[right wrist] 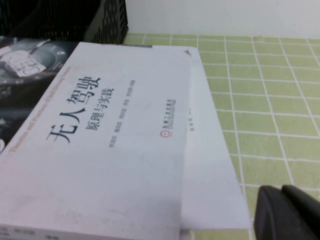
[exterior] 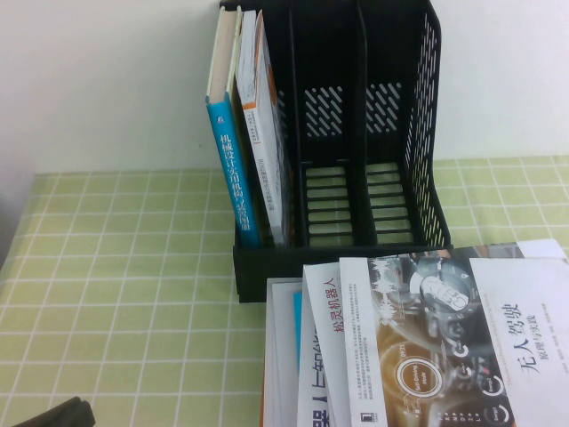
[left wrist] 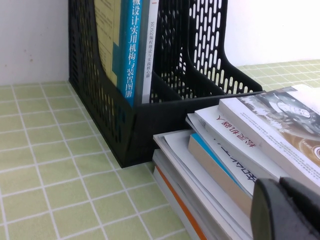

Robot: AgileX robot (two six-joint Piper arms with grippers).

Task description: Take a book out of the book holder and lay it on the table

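the right gripper (right wrist: 287,212) is pressed together, empty, low beside the book (exterior: 471,342), which lies flat atop a stack of books (left wrist: 210,175) before the book holder (exterior: 356,133). the left gripper (left wrist: 285,210) sits near that stack; whether it is apart, i cannot tell. judged best: retreat clear without nudging the cover, since the book looks already laid down.

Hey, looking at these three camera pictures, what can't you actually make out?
- Left end effector: left wrist view, cut off by the frame's corner; only a dark tip beside the stack.
- Right end effector: right wrist view, cut off likewise, over the table.
- Book: high view, its near end runs off the frame.
- Book holder: high view, top cropped.
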